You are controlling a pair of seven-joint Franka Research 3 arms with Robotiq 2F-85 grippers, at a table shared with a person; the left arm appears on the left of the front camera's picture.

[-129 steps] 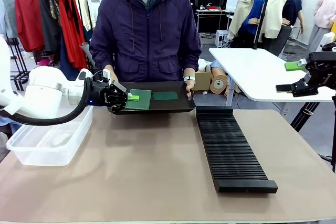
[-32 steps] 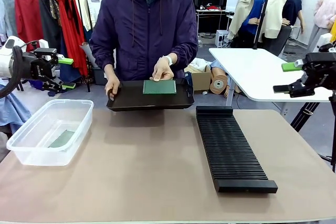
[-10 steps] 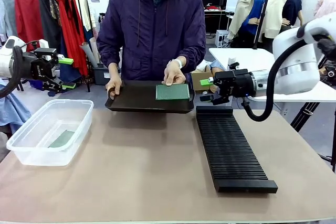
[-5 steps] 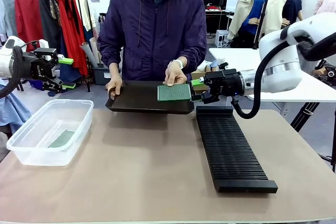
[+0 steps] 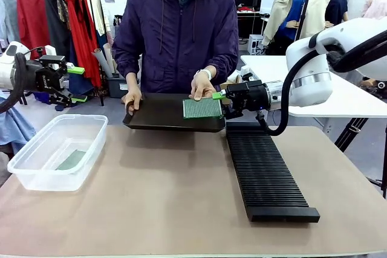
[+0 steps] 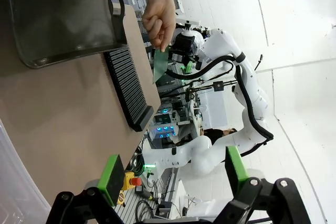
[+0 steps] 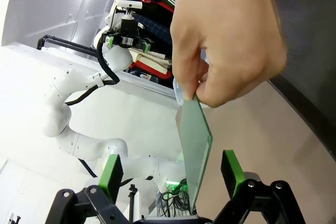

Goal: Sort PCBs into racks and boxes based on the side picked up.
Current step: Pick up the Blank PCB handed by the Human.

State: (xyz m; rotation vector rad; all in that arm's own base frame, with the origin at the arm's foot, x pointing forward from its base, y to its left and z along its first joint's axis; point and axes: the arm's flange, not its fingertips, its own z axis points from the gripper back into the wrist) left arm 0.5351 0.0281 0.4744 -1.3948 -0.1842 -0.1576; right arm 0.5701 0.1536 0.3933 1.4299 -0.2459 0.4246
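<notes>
The person's hand (image 5: 201, 86) holds a pale green PCB (image 5: 202, 108) up over the right end of a black tray (image 5: 158, 113). My right gripper (image 5: 220, 102) is open at the board's right edge. In the right wrist view the PCB (image 7: 195, 145) stands edge-on between the green pads (image 7: 111, 174), apart from both, with my right gripper (image 7: 170, 174) open. My left gripper (image 5: 75, 83) hangs open at the far left, above and behind the clear box (image 5: 36, 167), which holds one PCB (image 5: 72, 160). The long black rack (image 5: 266, 170) lies right of centre. The left wrist view shows my left gripper (image 6: 173, 174) open with nothing in it.
The person stands at the far side, the other hand (image 5: 132, 98) gripping the tray's left end. A white table (image 5: 302, 86) stands behind my right arm. The brown tabletop (image 5: 169, 197) is bare between box and rack.
My right gripper has moved left, from the far right to the PCB's right edge. The person's hand has shifted the board slightly right. The left arm has moved up and away from the tray, and its gripper has opened.
</notes>
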